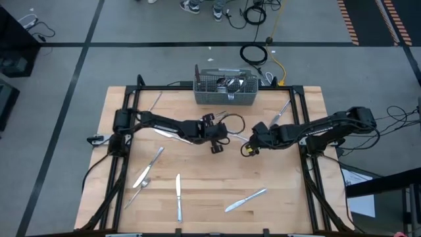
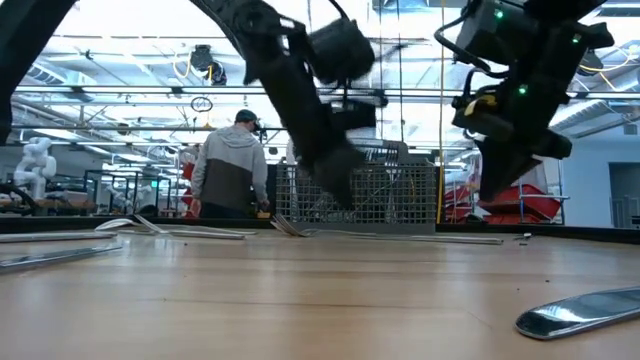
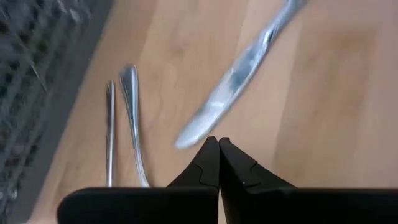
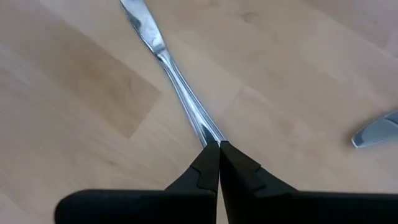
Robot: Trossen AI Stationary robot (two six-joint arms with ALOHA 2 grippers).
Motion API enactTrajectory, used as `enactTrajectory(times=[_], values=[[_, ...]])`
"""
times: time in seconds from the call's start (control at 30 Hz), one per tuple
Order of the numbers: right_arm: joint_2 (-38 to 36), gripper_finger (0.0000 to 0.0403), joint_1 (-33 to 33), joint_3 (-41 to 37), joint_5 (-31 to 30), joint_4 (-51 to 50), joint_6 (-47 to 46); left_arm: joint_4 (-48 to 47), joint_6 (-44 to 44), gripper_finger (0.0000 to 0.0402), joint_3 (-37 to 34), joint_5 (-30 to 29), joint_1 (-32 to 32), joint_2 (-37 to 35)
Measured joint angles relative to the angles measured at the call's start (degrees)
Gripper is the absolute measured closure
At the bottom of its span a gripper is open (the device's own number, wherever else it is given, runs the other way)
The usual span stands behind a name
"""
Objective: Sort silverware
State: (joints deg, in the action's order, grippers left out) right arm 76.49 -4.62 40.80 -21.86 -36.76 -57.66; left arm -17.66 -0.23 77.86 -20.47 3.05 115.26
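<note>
silverware (image 1: 177,196): loose pieces on the table (image 1: 197,217) near both arms, more in the mesh basket (image 1: 225,96) beyond them | left gripper (image 1: 215,149): mid-table, fingers pressed together, empty | right gripper (image 1: 248,150): just beside it, fingers together, tips over a knife (image 4: 163,53), grip uncertain

Grey wire-mesh basket (image 1: 225,91) at the wooden table's (image 1: 204,210) far edge, person in grey hoodie (image 2: 228,166) beyond, back turned

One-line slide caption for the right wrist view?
Right gripper, shut, poised at the handle end of a slim shiny silver table knife on the light wooden table.
</note>
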Motion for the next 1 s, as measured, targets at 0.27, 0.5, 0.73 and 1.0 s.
enactTrajectory(times=[0.27,0.5,0.73,1.0], values=[[2.98,0.0402,0.87,-0.02,2.22,-0.44,0.02,1.01,-1.15,0.0401,0.02,15.27,4.89,-3.87],[5.8,0.0403,0.76,-0.02,3.95,0.53,0.37,0.97,-6.61,0.0392,-0.02,31.19,9.46,-3.73],[7.54,0.0403,0.76,-2.19,5.4,1.62,-1.51,3.18,-11.52,0.0375,-0.02,39.11,12.17,-3.73],[7.24,0.0403,0.22,-5.96,6.2,6.67,-3.78,3.83,-11.54,0.0373,-0.02,39.33,12.5,-3.73]])
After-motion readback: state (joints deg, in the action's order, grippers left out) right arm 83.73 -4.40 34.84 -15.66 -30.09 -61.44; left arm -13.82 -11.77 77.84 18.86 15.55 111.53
